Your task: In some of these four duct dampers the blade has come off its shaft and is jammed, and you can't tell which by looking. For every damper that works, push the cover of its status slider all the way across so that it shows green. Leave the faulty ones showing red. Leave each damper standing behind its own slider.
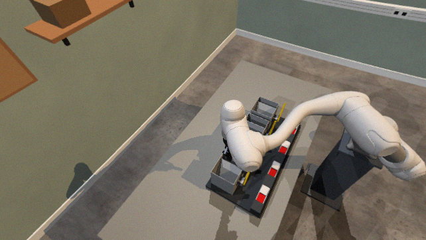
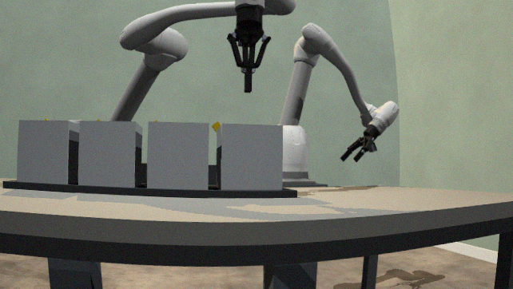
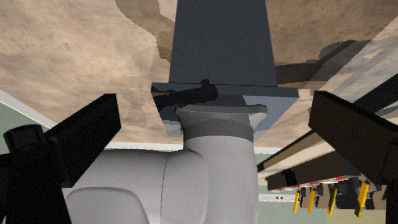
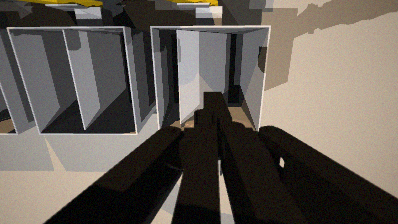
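Note:
Four grey open-topped dampers stand in a row on a dark base (image 2: 160, 192). The end damper (image 1: 223, 181) (image 2: 252, 156) (image 4: 254, 70) shows an upright light blade (image 4: 189, 80) inside. Its neighbour (image 2: 177, 156) shows a blade (image 4: 79, 80) too. Yellow handles show on the slider side, one handle (image 1: 246, 178) at the end damper. All four sliders (image 1: 261, 198) (image 1: 273, 172) (image 1: 283, 150) (image 1: 294, 131) show red; white covers show on the nearer three. My right gripper (image 2: 248, 91) (image 4: 212, 106) is shut and empty, above the end damper. My left gripper (image 2: 349, 159) (image 3: 214, 109) is open and empty, away from the row.
The right arm (image 1: 245, 142) hangs over the row and hides parts of the middle dampers in the top view. The table extends well past the dampers' back side. A dark pedestal (image 1: 335, 172) stands beyond the slider side. A wall shelf (image 1: 99, 16) holds a box.

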You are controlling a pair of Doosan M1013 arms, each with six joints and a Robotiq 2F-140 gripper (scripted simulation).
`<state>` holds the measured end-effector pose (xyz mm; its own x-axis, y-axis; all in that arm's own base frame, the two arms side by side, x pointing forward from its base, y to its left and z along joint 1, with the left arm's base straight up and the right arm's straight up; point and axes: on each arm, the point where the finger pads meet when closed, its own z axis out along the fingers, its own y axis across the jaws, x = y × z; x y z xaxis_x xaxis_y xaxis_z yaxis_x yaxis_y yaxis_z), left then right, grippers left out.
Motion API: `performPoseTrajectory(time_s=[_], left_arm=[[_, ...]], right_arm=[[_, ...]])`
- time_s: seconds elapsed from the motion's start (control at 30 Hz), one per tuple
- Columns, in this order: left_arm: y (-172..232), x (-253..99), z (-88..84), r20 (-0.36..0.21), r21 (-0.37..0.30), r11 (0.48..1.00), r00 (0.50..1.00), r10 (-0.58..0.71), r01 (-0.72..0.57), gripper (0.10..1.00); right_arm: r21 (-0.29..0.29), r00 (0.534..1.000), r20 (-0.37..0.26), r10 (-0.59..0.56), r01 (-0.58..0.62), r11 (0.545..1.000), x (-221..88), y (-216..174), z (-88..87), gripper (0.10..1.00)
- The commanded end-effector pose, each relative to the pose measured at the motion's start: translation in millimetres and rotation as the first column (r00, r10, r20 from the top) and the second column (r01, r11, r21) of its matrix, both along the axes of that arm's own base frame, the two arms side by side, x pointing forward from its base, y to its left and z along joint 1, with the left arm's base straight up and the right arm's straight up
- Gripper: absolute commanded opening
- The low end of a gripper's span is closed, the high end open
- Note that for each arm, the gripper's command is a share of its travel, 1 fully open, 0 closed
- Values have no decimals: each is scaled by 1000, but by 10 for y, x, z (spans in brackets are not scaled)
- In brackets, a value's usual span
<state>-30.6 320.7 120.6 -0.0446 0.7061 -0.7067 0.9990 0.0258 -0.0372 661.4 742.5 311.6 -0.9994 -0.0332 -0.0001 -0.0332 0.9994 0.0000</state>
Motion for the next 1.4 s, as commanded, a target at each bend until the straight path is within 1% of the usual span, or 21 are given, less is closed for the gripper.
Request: performPoseTrajectory(time_s=[0.0, 0.57, 0.7, 0.8, 0.87, 1.0, 1.17, 1.2, 1.27, 1.3, 1.37], left_arm=[[3, -1, 3, 0, 1, 1000, 1000, 0, 0, 1000], [3, -1, 3, 0, 1, 1000, 1000, 0, 0, 1000], [3, -1, 3, 0, 1, 1000, 1000, 0, 0, 1000], [3, -1, 3, 0, 1, 1000, 1000, 0, 0, 1000], [3, -1, 3, 0, 1, 1000, 1000, 0, 0, 1000], [3, -1, 3, 0, 1, 1000, 1000, 0, 0, 1000], [3, -1, 3, 0, 1, 1000, 1000, 0, 0, 1000], [3, -1, 3, 0, 1, 1000, 1000, 0, 0, 1000], [3, -1, 3, 0, 1, 1000, 1000, 0, 0, 1000], [3, -1, 3, 0, 1, 1000, 1000, 0, 0, 1000], [3, -1, 3, 0, 1, 1000, 1000, 0, 0, 1000]], right_arm=[[2, 1000, 1, 0, 0, 1000, -1, 0, 17, 99], [2, 1000, 1, 1, -1, 1000, -1, 1, 17, 99], [2, 1000, 1, 16, -16, 1000, -1, 1, 17, 99], [2, 994, 1, 109, -109, 994, -1, 1, 17, 99], [1, 975, 1, 224, -224, 975, -1, 1, 17, 99], [1, 934, 1, 358, -358, 934, -2, 1, 17, 99], [1, 850, 2, 527, -527, 850, -2, 2, 17, 99], [1, 829, 2, 559, -559, 829, -2, 2, 17, 99], [1, 829, 2, 559, -559, 829, -2, 2, 17, 99], [1, 767, 2, 641, -641, 767, -2, 2, 17, 99], [0, 727, 2, 687, -687, 727, -2, 2, 17, 99]])
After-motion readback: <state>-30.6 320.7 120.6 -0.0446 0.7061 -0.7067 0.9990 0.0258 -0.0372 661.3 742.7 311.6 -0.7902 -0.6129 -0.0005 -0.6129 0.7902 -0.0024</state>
